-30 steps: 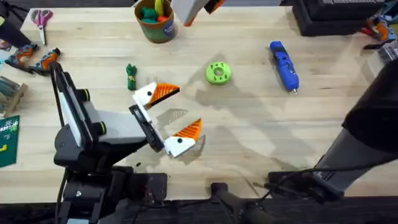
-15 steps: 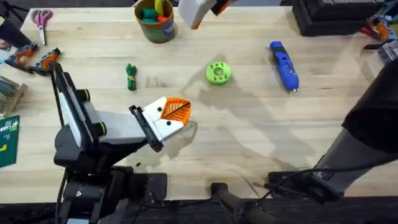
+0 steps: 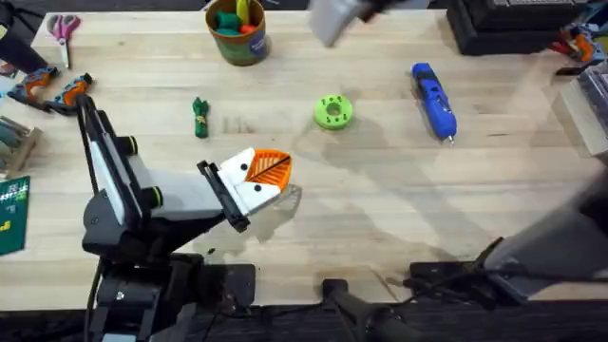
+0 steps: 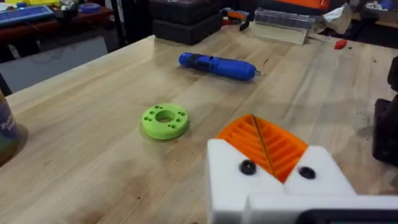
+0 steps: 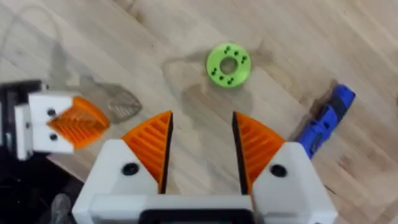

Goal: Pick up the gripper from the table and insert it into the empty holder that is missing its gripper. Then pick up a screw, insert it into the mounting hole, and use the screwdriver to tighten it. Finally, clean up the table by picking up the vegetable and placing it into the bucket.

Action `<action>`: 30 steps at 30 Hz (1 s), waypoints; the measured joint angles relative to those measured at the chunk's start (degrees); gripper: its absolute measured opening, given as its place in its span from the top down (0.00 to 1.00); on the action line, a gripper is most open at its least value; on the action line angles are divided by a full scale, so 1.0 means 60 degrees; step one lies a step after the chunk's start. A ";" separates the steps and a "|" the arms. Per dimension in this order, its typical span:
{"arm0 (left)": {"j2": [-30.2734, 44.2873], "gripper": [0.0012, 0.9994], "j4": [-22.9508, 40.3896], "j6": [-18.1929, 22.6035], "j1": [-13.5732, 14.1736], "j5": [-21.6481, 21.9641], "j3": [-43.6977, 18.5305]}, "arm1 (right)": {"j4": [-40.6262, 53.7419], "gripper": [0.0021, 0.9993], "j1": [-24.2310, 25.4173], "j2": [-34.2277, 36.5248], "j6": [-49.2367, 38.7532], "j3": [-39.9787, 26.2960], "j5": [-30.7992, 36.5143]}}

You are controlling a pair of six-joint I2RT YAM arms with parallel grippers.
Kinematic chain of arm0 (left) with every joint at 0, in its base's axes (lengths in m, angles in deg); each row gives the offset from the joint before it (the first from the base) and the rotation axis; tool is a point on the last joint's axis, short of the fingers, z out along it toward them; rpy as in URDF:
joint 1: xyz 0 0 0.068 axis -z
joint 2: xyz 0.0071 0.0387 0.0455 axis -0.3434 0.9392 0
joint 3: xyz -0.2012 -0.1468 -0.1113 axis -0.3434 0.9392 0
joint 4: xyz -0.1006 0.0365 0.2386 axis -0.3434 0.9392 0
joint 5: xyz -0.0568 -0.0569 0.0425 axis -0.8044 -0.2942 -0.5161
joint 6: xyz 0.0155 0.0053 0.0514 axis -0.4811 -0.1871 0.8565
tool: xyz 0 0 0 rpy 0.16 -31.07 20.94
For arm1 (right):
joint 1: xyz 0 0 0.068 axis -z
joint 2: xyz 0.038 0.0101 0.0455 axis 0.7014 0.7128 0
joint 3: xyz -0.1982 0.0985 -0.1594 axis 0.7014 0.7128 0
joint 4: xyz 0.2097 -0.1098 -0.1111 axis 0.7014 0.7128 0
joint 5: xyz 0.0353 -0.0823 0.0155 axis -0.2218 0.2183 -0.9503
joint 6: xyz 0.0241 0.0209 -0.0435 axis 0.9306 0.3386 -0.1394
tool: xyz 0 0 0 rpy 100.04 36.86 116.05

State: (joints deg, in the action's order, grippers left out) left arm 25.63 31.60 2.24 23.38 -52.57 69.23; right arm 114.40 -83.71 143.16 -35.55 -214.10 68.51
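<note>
My left gripper (image 3: pixel 261 174) sits low over the near-centre of the table (image 3: pixel 399 209), its white finger bases together and the orange ribbed pads (image 4: pixel 264 143) pressed flat against each other, with nothing between them. My right gripper (image 5: pixel 202 146) hangs high above the table, its two orange pads parted by a clear gap through which bare wood shows; it holds nothing. In the overhead view it appears as a grey blur at the far edge, right of the bucket.

The screwdriver (image 3: pixel 434 100), bright blue, lies flat on the right side of the table, its thin metal tip pointing toward the near edge. A round lime-green disc (image 3: pixel 332 111) with holes lies between the screwdriver and the vegetable, well apart from both. The vegetable (image 3: pixel 199 118), small and dark green, lies on the left-centre wood, just beyond my left arm (image 3: pixel 119 180). The bucket (image 3: pixel 238 32) stands upright at the far edge, left of centre, with coloured toy pieces inside. Scissors (image 3: pixel 64 28) with pink handles lie at the far left corner.
</note>
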 joint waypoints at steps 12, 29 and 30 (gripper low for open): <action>-0.0004 1.00 -0.0005 0.0002 0.0000 0.0073 0.0004 | -0.0574 0.33 0.2817 -0.4316 0.0555 0.4533 0.0036; -0.0002 1.00 -0.0005 0.0001 0.0000 0.0073 0.0000 | -0.4778 0.01 0.7750 -0.4086 -0.1937 0.9560 -0.1430; -0.0004 1.00 -0.0009 -0.0002 0.0000 0.0073 0.0000 | -0.5060 0.01 0.7766 -0.3842 -0.2040 0.9560 -0.1453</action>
State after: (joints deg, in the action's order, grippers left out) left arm 25.61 31.55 2.23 23.38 -52.13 69.23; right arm 84.04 -37.12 120.11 -47.79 -156.74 59.78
